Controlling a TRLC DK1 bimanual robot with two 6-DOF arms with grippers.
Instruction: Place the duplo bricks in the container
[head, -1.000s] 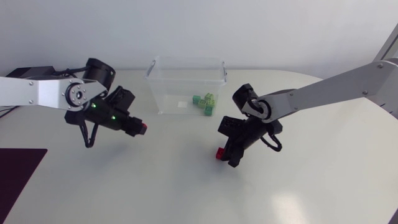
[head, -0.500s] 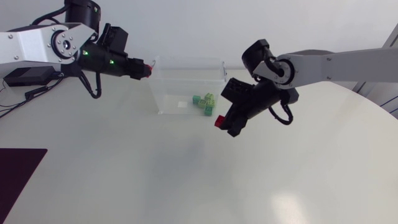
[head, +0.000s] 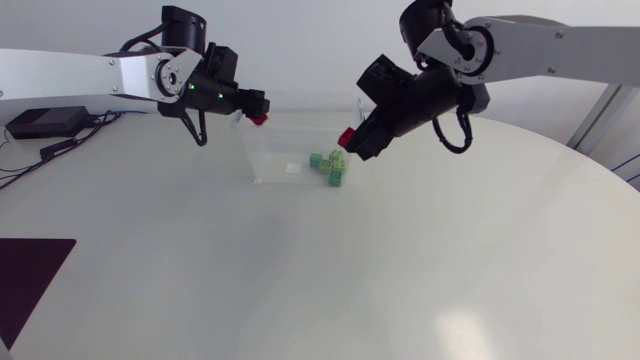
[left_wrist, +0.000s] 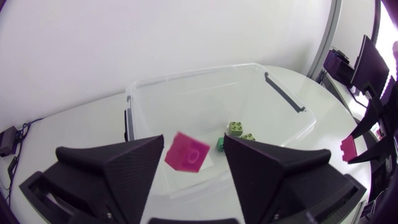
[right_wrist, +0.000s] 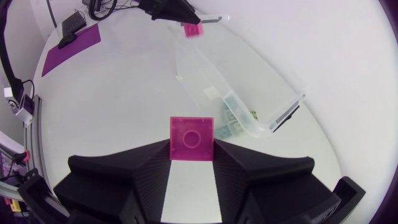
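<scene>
Left gripper (left_wrist: 194, 149) is parted around a tilted pink brick (left_wrist: 186, 153), right gripper (right_wrist: 191, 148) is clamped on a second pink brick (right_wrist: 192, 137), and either could be knocked outside off the clear container's (left_wrist: 186, 76) rim.

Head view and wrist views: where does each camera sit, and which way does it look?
Head view: fixed above the table, looking down; shows both arms, left end effector and right end effector at the container.
Left wrist view: on the left arm's last link, facing into the container; own end effector open, magenta brick between its fingers.
Right wrist view: on the right arm's last link, looking across the table; own end effector shut on second magenta brick.
Shared: all show the container and green bricks.
</scene>
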